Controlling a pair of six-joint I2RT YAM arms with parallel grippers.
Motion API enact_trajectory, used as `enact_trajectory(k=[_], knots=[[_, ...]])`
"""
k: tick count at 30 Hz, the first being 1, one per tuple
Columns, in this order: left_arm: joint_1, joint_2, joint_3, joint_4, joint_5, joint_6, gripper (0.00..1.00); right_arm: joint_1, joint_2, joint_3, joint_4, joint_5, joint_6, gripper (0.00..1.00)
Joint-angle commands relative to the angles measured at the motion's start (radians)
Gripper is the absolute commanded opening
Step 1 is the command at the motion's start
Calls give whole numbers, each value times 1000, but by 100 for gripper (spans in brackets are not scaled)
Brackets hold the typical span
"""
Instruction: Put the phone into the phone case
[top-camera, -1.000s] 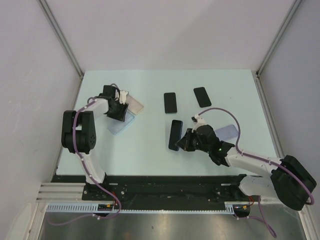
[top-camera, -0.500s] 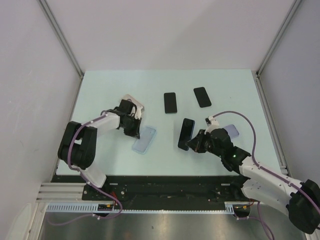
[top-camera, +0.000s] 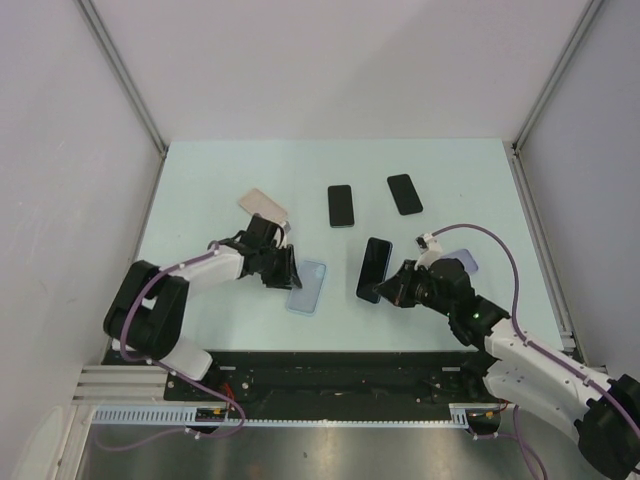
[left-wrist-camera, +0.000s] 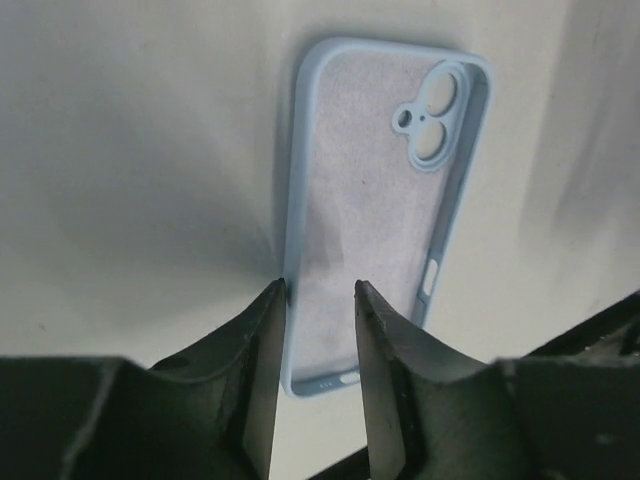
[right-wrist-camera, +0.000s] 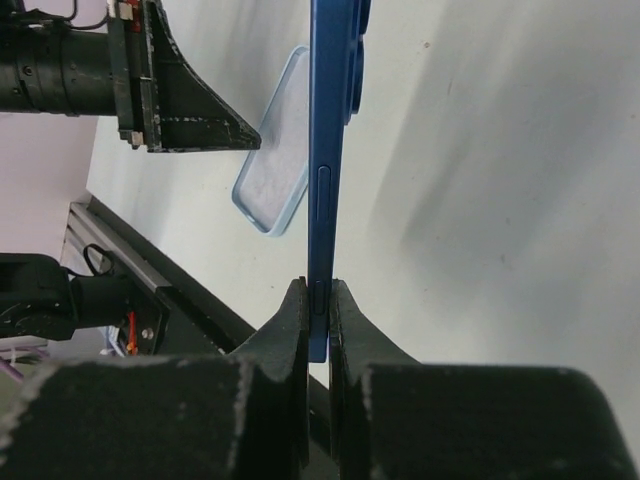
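Observation:
The light blue phone case (top-camera: 308, 287) lies open side up on the table, left of centre; it fills the left wrist view (left-wrist-camera: 380, 200). My left gripper (top-camera: 285, 270) sits at its left side, its fingers a narrow gap apart astride the case's left wall (left-wrist-camera: 318, 300), one outside, one inside, not pinching it. My right gripper (top-camera: 388, 291) is shut on the lower end of a dark blue phone (top-camera: 374, 268), held in the air, screen up, just right of the case. The right wrist view shows the phone edge-on (right-wrist-camera: 328, 150), with the case (right-wrist-camera: 272, 165) beyond.
Two black phones (top-camera: 341, 205) (top-camera: 405, 193) lie at the back middle. A beige case (top-camera: 263, 206) lies behind the left arm. A pale lilac case (top-camera: 463, 262) lies partly under the right arm. The table's near edge and black rail (right-wrist-camera: 150, 290) are close below.
The left gripper has slid the blue case right and toward the front, close to the phone. The right gripper has raised and carried the phone slightly right, tilting it up.

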Motion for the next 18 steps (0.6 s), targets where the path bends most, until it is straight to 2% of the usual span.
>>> enact_trajectory(k=[1,4,6,7,10,18], knots=[[-6,-123,5,21,-25,-107,39,-2,17,14,119,-71,54,0],[4,-133,77,-86,-86,-61,38,6,53,16,165,-102,117,0],[24,-127,101,-126,-85,-3,33,14,88,20,183,-111,140,0],[29,-119,106,-125,-85,9,21,27,101,22,208,-113,149,0],[50,-90,89,-114,-45,28,0,72,167,28,248,-100,174,0],[34,-70,-53,5,-80,-15,0,104,326,48,366,-152,275,0]])
